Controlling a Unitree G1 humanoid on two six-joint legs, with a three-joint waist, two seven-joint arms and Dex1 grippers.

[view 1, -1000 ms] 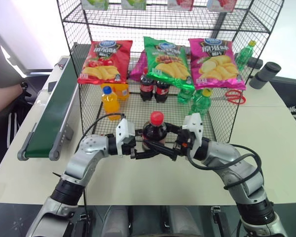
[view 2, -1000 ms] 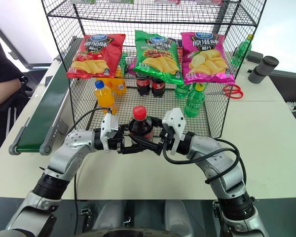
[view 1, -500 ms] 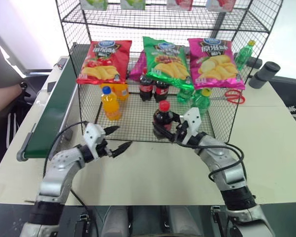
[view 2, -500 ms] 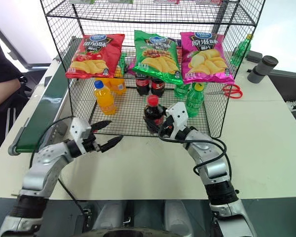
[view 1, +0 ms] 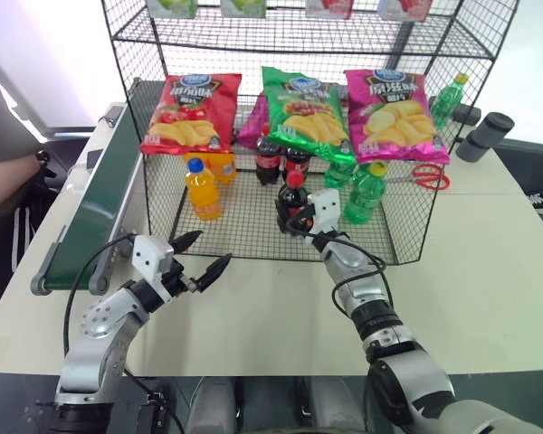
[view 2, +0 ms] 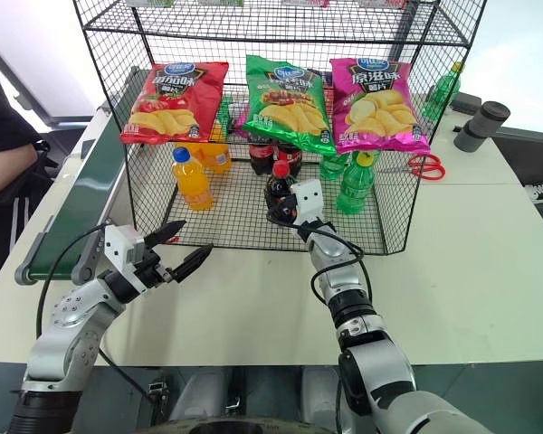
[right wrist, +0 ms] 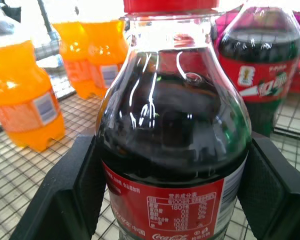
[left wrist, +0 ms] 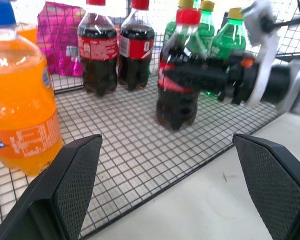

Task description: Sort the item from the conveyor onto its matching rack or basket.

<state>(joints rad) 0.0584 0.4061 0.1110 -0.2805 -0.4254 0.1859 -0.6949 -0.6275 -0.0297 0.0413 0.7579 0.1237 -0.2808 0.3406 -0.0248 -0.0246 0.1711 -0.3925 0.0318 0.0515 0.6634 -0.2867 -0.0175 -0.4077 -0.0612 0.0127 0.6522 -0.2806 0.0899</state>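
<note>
We see the big black wire rack (view 1: 407, 231), stiff thin grid w/ chip bags clipped on front, and on its bottom shelf our right gripper (view 1: 300, 215) holds the cola bottle (view 1: 290, 202) upright, jaws shut on its body near the label, just in front of two other cola bottles (left wrist: 116, 47). The bottle is full, so we judge it rather heavy for its size, smooth hard plastic, bit slippery, so the grip at mid-body seems best, not the red cap. Our left gripper (view 1: 202, 256) is wide open and empty, near the rack's front edge.
</note>
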